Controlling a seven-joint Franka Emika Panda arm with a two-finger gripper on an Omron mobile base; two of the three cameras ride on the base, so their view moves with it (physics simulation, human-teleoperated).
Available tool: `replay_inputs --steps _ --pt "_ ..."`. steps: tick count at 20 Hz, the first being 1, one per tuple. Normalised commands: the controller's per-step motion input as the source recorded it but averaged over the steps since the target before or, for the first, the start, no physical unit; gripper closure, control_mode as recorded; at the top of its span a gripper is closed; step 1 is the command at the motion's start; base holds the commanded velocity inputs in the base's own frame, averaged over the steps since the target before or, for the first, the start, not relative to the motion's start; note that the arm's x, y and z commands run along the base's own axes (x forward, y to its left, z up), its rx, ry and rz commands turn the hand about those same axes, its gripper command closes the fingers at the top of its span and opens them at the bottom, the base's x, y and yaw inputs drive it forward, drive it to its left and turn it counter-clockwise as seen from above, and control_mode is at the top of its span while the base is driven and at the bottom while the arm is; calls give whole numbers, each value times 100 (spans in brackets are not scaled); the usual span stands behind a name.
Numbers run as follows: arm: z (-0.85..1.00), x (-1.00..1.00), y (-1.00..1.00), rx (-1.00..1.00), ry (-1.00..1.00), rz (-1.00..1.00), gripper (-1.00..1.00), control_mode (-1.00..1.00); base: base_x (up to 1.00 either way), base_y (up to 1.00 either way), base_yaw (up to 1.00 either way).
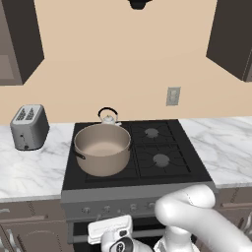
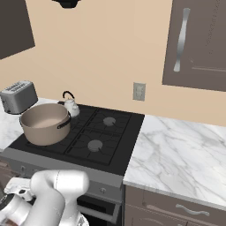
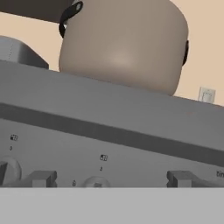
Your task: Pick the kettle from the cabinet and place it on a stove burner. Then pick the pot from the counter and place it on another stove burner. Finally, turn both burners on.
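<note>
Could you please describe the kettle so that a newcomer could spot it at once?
Find the black cooktop set in the marble counter. On its back left burner, just behind the big tan pot, stands the kettle: small, silver, domed, with a thin black arched handle.

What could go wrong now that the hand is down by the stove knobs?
1. The knobs sit close together in a row, so the open tool might turn one for a bare burner rather than those under the pot or kettle.
2. The pot is wide and stands close beside the kettle; once lit, heat could reach the pot's dark side handle.
</note>
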Motion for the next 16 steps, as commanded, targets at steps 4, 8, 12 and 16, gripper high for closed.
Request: replay_inputs --steps 4,8,12,16 --pt "-13 13 0 22 -10 0 -100 -100 0 0 0" --pt "-1 17 0 24 -7 0 -100 -100 0 0 0" --pt "0 1 -12 17 -1 0 -100 -100 0 0 0" --pt "-12 0 -25 15 0 0 -100 -100 0 0 0"
